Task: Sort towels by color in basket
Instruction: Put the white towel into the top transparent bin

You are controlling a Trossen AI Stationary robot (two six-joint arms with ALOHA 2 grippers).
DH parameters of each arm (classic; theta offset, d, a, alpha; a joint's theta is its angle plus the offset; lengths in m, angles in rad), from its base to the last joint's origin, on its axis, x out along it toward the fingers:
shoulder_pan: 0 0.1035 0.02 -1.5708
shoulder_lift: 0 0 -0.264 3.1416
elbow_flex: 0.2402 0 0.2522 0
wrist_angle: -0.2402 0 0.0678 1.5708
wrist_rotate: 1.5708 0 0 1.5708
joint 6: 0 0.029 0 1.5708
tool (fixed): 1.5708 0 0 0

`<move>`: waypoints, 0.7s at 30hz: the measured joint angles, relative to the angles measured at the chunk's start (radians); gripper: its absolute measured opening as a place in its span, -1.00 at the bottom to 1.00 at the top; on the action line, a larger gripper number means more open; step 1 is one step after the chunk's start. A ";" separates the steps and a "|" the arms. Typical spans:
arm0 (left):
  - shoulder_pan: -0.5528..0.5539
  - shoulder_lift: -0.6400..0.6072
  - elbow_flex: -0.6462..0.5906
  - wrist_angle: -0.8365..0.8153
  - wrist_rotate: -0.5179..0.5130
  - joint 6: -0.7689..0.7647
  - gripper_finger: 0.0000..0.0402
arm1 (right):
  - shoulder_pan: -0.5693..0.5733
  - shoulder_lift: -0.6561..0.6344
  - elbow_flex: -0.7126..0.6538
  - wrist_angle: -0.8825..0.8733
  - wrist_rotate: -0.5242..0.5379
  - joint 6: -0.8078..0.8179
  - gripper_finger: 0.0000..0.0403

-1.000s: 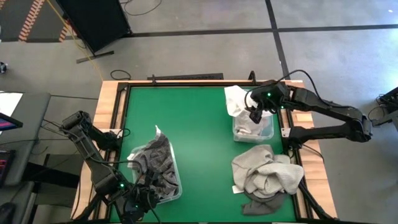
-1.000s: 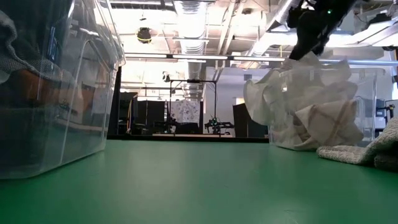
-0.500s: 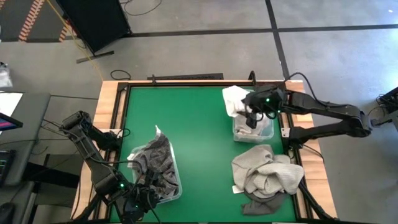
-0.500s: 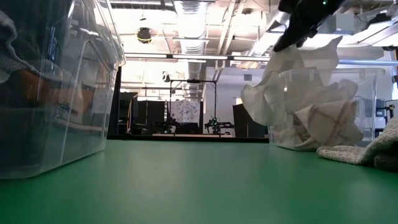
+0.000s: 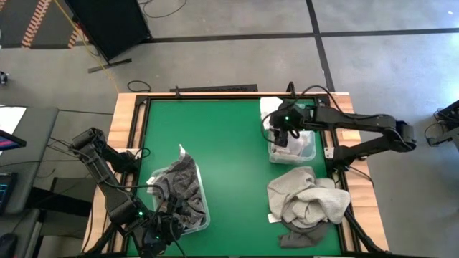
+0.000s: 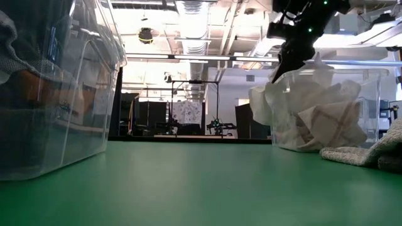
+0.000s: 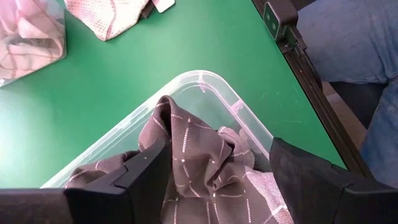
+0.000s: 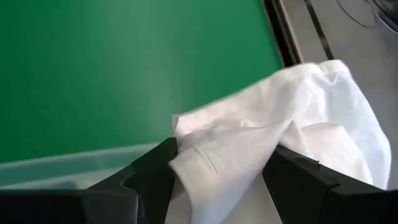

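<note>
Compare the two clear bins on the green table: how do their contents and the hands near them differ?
The left bin holds dark grey towels; the right bin holds white towels, one spilling over its rim. The left hand hovers open above the dark load; the right hand straddles a white fold. Both bins are clear plastic.

Right arm extended across the table's far side, wrist pitched down; right gripper (image 5: 281, 136) fingers spread wide. Left arm folded at the near-left corner, left gripper (image 5: 166, 231) low, fingers likewise spread.
</note>
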 joint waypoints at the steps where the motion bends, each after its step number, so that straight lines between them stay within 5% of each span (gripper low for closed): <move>1: 0.000 0.000 0.000 -0.001 0.000 0.000 0.31 | -0.010 0.000 0.000 -0.008 0.001 0.010 0.31; 7: 0.000 0.000 0.000 -0.007 0.000 -0.001 0.31 | -0.034 -0.027 -0.001 -0.069 0.005 0.051 0.14; 18: 0.000 0.000 0.000 -0.006 0.000 -0.009 0.31 | -0.087 0.018 -0.043 -0.106 -0.001 0.075 -0.83; 21: 0.000 0.000 0.000 -0.007 0.000 -0.010 0.31 | -0.125 0.048 -0.074 -0.098 -0.026 0.090 -0.88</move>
